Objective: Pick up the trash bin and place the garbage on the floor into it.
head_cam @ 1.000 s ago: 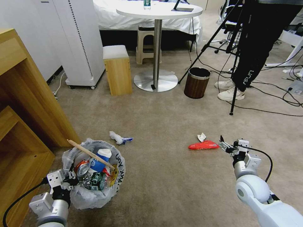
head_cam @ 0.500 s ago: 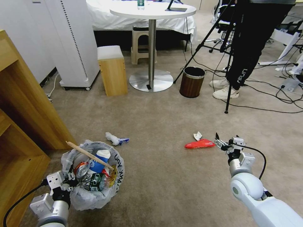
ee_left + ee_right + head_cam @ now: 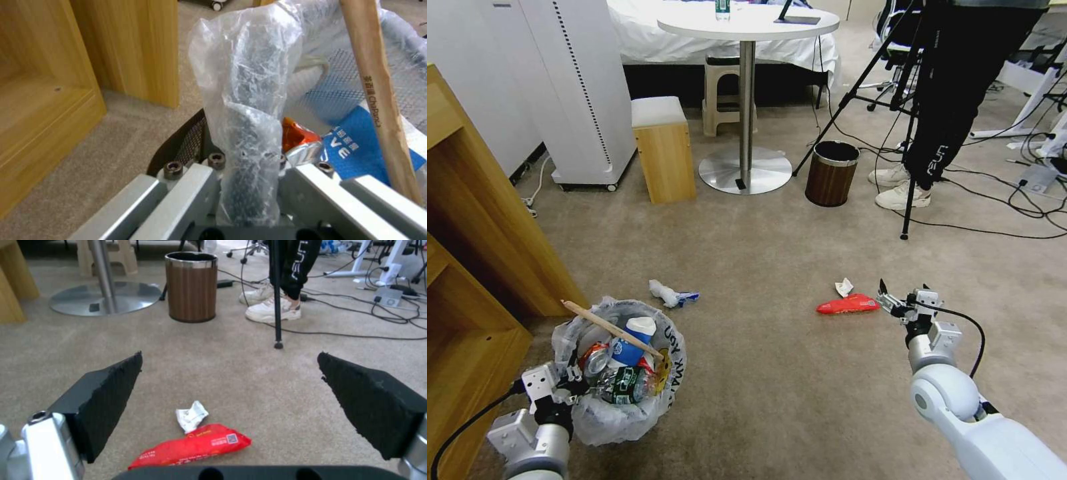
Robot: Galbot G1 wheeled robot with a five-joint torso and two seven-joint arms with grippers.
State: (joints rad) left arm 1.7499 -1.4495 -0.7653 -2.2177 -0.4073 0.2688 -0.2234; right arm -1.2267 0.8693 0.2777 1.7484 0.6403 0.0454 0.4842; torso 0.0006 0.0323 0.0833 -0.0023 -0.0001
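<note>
The trash bin [image 3: 627, 400], black with a crinkly clear bag, is at the lower left, full of litter. A wooden stick [image 3: 610, 327] lies across a blue-white paper cup [image 3: 630, 343] on top. My left gripper [image 3: 570, 385] is shut on the bin's near rim. In the left wrist view, the left gripper [image 3: 249, 166] clamps the bag-covered rim [image 3: 247, 133] beside the stick [image 3: 378, 100]. On the floor [image 3: 774, 373] lie a red snack bag [image 3: 848, 305], a crumpled white scrap [image 3: 844, 287] and a tissue wad [image 3: 670, 293]. My right gripper [image 3: 894, 303] is open just right of the bag [image 3: 195, 446].
A wooden shelf unit [image 3: 474, 253] stands close on the left. Farther back are a wood-grain bin [image 3: 830, 173], a round table's base [image 3: 745, 170], a wooden stool [image 3: 664, 150], a tripod leg [image 3: 908, 200], a person's legs and floor cables [image 3: 994, 230]. Open carpet lies between the arms.
The whole picture has shifted slightly left, so the camera moved. Both grippers keep their places relative to the bin and the red bag.
</note>
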